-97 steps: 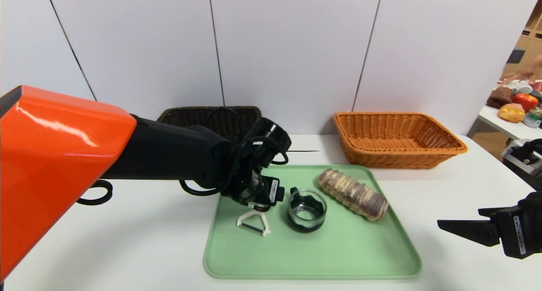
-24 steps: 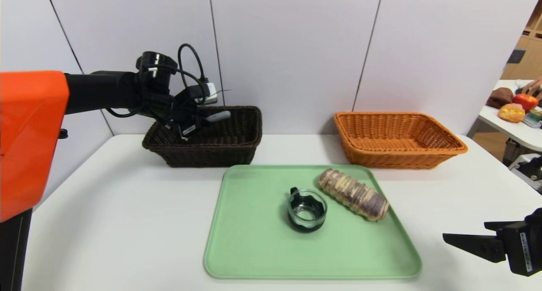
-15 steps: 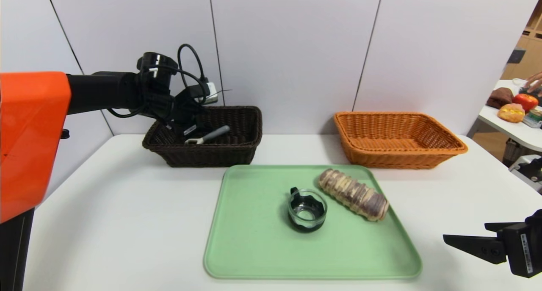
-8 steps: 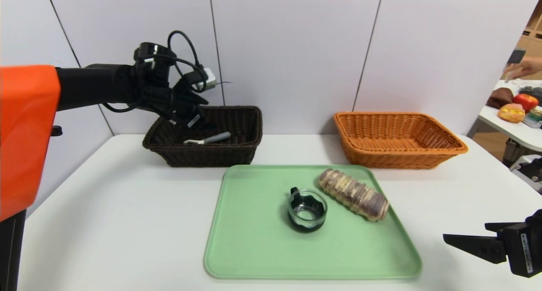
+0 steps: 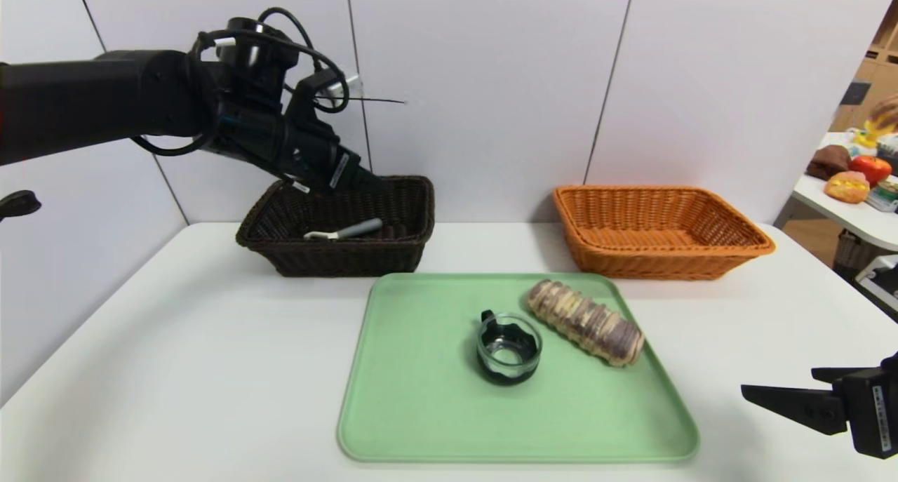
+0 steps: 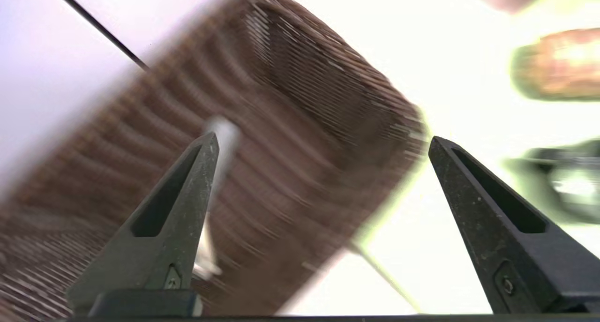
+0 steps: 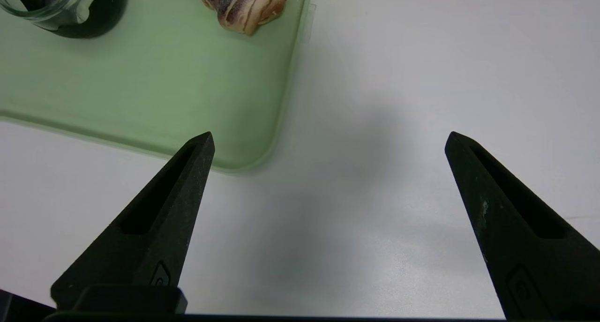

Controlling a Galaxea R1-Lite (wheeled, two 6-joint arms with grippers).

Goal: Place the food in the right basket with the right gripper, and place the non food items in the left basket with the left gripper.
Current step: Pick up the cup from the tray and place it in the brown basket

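The grey-handled peeler (image 5: 347, 229) lies inside the dark brown left basket (image 5: 351, 259), seen blurred in the left wrist view (image 6: 226, 133). My left gripper (image 5: 368, 179) (image 6: 323, 141) hangs above that basket's back rim, open and empty. On the green tray (image 5: 421, 412) stand the clear glass cup (image 5: 508, 347) (image 7: 61, 3) and, beside it, the striped bread roll (image 5: 584, 320) (image 7: 243, 3). The orange right basket (image 5: 645, 263) holds nothing. My right gripper (image 5: 779, 385) (image 7: 330, 137) hovers open over the table off the tray's near right corner.
A white wall rises right behind both baskets. A side table (image 5: 835, 208) with colourful items stands far off at the right. White tabletop (image 5: 196, 342) stretches left of the tray.
The left gripper opened and dropped the peeler into the dark basket, then rose and drew back above it. The right arm has barely shifted.
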